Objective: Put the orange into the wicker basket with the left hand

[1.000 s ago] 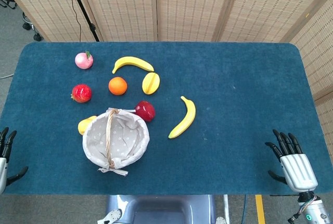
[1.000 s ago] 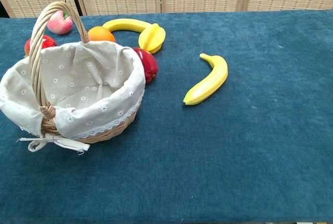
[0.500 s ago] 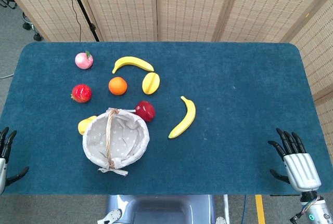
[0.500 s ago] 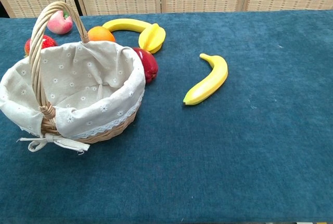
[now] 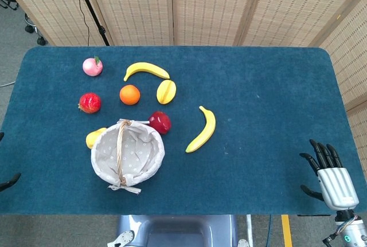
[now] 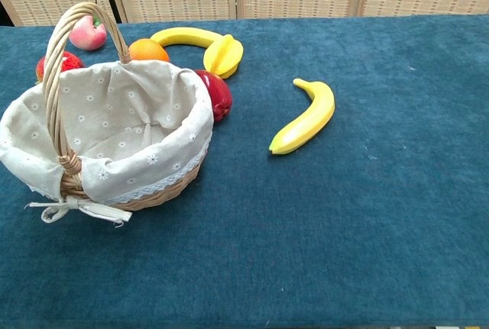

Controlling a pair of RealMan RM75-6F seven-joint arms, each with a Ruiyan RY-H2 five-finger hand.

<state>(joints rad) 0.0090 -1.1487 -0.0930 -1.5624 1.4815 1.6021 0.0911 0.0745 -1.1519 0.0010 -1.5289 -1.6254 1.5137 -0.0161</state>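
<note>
The orange [image 5: 129, 94] lies on the blue table, a short way behind the wicker basket [image 5: 101, 156]; in the chest view the orange [image 6: 147, 50] peeks over the basket's cloth-lined rim [image 6: 183, 88]. The basket stands upright with nothing inside it. Only two dark fingertips of my left hand [image 5: 10, 180] show at the left edge of the head view, spread apart, holding nothing and far from the orange. My right hand [image 5: 331, 177] hovers off the table's near right corner, fingers spread and empty. Neither hand shows in the chest view.
Around the orange lie a pink peach [image 5: 92, 66], a red strawberry-like fruit [image 5: 89, 102], a banana [image 5: 147, 69] and a yellow starfruit [image 5: 166, 91]. A red apple [image 5: 160, 122] and a yellow fruit [image 5: 94, 137] touch the basket. A second banana [image 5: 203, 129] lies mid-table.
Both hands have shifted slightly outward. The left has slid almost out of the head view and the right sits slightly higher. No fruit and not the basket has moved.
</note>
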